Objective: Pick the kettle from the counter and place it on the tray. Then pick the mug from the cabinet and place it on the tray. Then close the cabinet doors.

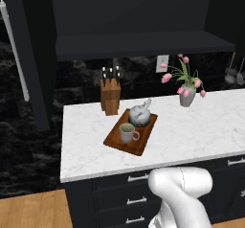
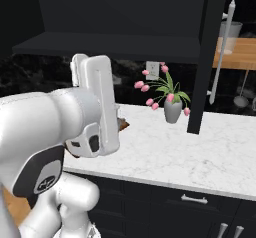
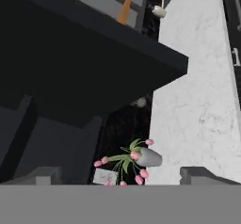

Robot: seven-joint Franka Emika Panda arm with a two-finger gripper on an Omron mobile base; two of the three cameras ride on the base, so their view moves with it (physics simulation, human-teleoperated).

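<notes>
The reddish-brown tray (image 1: 139, 143) lies on the white marble counter (image 1: 191, 131). On it stand the silver-grey kettle (image 1: 140, 115) at the far end and the pale mug (image 1: 127, 133) at the near end. Above, the black cabinet (image 1: 143, 44) shows its dark shelf. Both cabinet doors stand open: the left door (image 1: 36, 54) with its silver bar, and the right door (image 2: 207, 57) with its bar handle (image 2: 223, 52). My gripper (image 3: 123, 177) is open with nothing between its fingertips (image 3: 44, 175). It is raised before the cabinet's underside (image 3: 84, 58), over the counter (image 3: 202, 100).
A light-wood knife block (image 1: 110, 96) stands behind the tray. A grey vase of pink flowers (image 1: 187, 96) (image 2: 173, 110) (image 3: 148, 157) sits at the back of the counter by a wall outlet (image 1: 162, 63). Dark drawers (image 1: 136, 200) run below.
</notes>
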